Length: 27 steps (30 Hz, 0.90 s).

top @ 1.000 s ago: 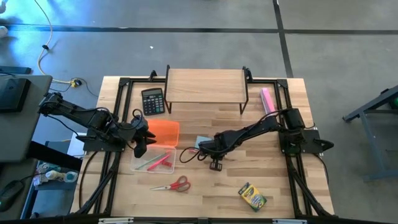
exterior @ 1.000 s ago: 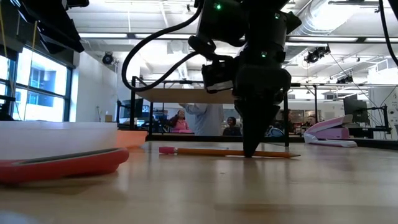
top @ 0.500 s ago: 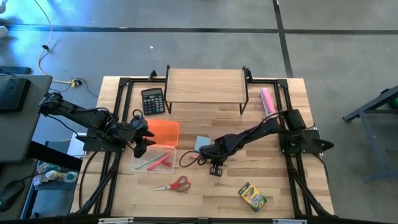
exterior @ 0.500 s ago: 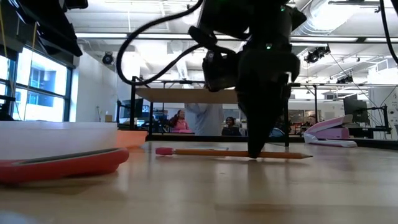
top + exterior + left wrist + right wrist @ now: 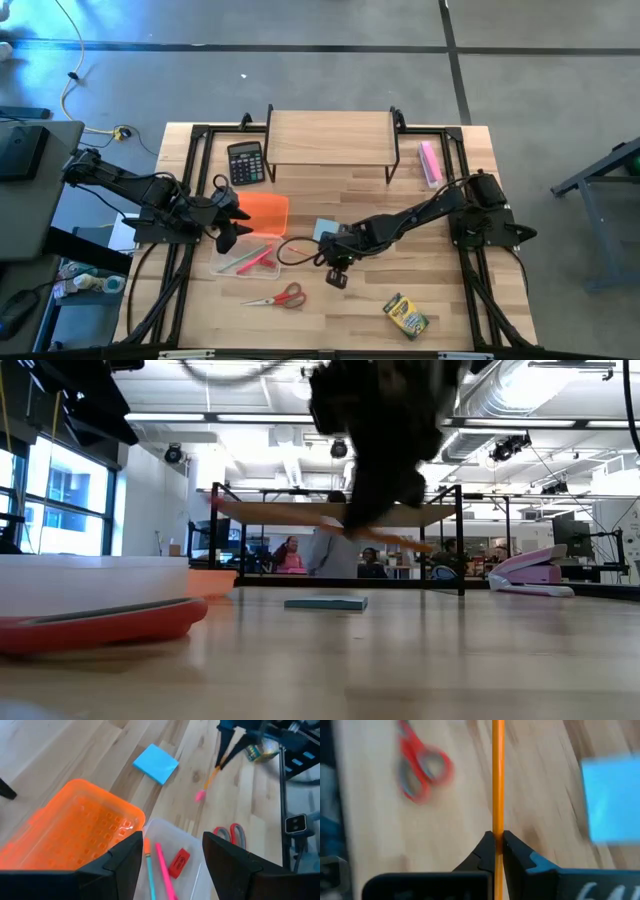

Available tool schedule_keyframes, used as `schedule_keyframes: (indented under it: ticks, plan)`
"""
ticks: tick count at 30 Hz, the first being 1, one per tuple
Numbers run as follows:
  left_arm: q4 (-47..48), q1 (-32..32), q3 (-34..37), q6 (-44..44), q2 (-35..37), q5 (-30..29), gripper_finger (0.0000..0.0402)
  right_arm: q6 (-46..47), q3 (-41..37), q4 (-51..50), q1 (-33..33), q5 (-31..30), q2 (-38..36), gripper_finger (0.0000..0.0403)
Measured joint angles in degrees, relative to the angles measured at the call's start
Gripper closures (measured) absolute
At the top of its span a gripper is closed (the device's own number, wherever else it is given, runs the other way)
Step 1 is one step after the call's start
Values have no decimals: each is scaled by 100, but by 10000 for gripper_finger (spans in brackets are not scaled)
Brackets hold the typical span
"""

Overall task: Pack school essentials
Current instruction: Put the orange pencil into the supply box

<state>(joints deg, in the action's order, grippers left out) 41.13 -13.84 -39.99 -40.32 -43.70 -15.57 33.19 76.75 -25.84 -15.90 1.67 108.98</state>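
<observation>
My right gripper (image 5: 497, 842) is shut on a thin orange pencil (image 5: 497, 780) with a pink eraser end (image 5: 200, 796), held above the table's middle (image 5: 337, 268). My left gripper (image 5: 172, 865) hangs open over a clear tray (image 5: 247, 258). The tray holds a green pencil (image 5: 149, 865), a pink-red pen (image 5: 165, 870) and a red eraser (image 5: 178, 862). The light blue notepad (image 5: 325, 229), red-handled scissors (image 5: 282, 296) and crayon box (image 5: 405, 316) lie flat on the table. My right gripper pinches the pencil's shaft (image 5: 497, 827) between its two fingertips, away from the eraser end. The fingers come slanting down from the table's right side. The pencil is lifted clear of the table and sits tilted (image 5: 385, 536).
An orange basket (image 5: 265, 210) lies beside the tray. A black calculator (image 5: 245, 162), a wooden shelf riser (image 5: 330, 140) and a pale pink stapler (image 5: 430, 162) stand along the far side. People show in the room beyond.
My right gripper has risen and drifted toward the table's left and near edges, tipping as it went. The orange pencil, which lay flat on the table under its fingertips, is now lifted clear and tilted. The notepad behind it has come into the low view.
</observation>
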Motion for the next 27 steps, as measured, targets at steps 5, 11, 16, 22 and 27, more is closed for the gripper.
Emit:
schedule_keyframes:
  ticks: [5,11,16,22,27]
  plan:
    - [-167,2,0,0,0,0,204,37,5,910,2,-172,-67,400]
    - [-165,0,0,204,0,36,204,140,7,1309,3,-342,-67,400]
    - [-156,2,0,396,0,206,204,268,7,1461,7,-343,-67,400]
    - [-153,0,0,675,0,768,197,384,9,2119,30,-532,-64,400]
    - [-153,0,0,867,0,979,192,557,9,2363,83,-577,-64,400]
